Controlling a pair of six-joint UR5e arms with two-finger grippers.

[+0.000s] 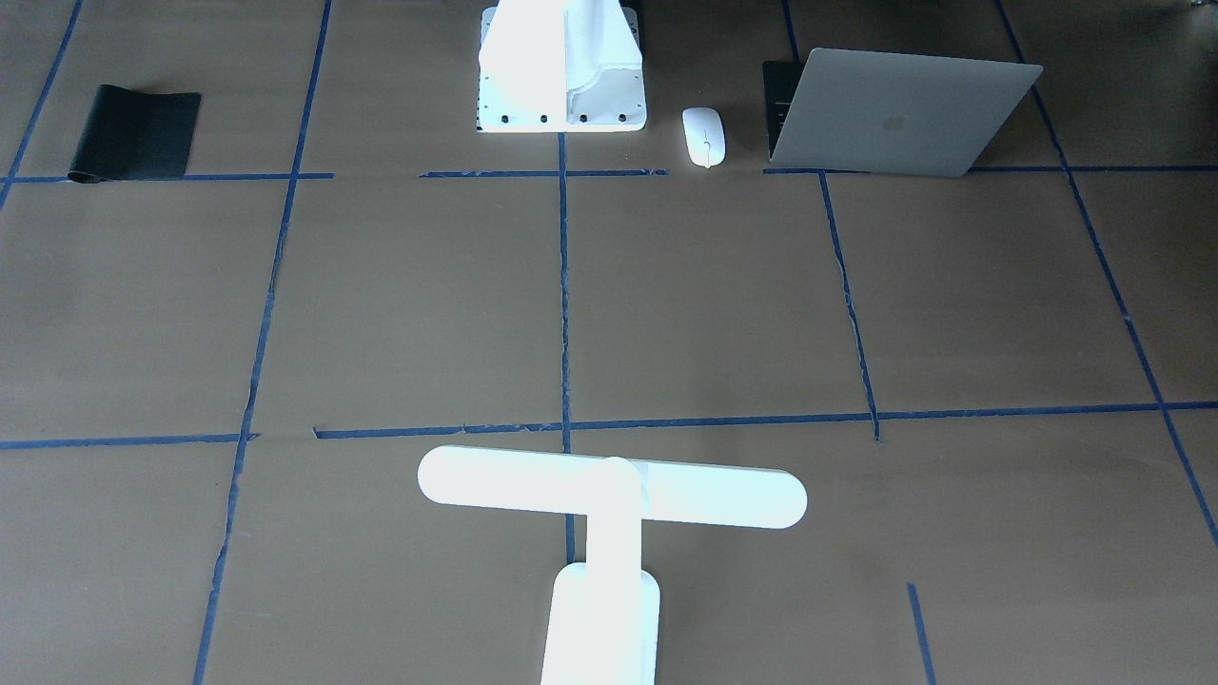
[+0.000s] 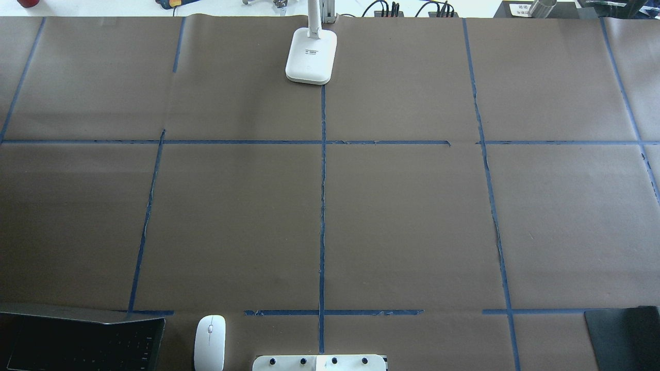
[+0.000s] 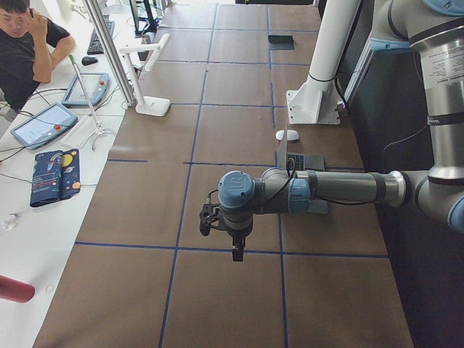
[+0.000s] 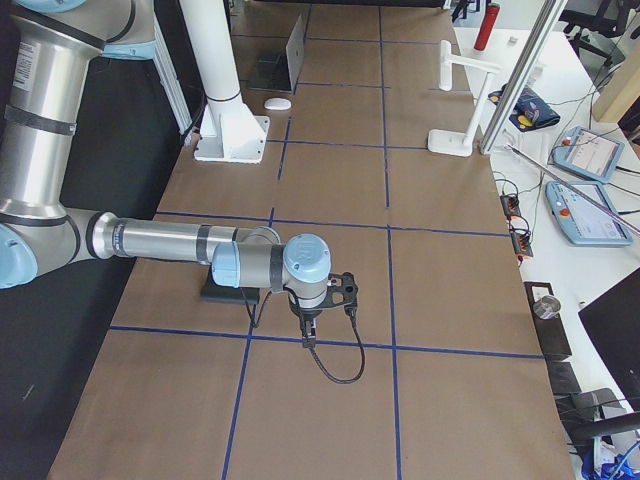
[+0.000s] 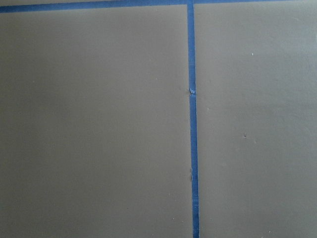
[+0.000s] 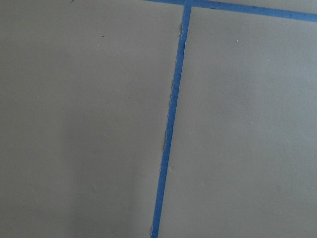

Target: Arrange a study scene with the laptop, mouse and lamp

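The laptop (image 1: 894, 114) stood open at the near-left edge, the mouse (image 1: 703, 136) just beside it, the lamp (image 1: 609, 495) well apart at the far edge. The left gripper (image 3: 235, 251) and right gripper (image 4: 308, 337) hovered over paper (image 5: 99, 124) (open or closed, I cannot tell). Likely best: grasp the laptop's base, not its lid.

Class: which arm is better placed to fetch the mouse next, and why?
Probably the left. The mouse lies beside the laptop on the robot's left side; the left arm extends there, while the right arm is at the other end, near the black mat.
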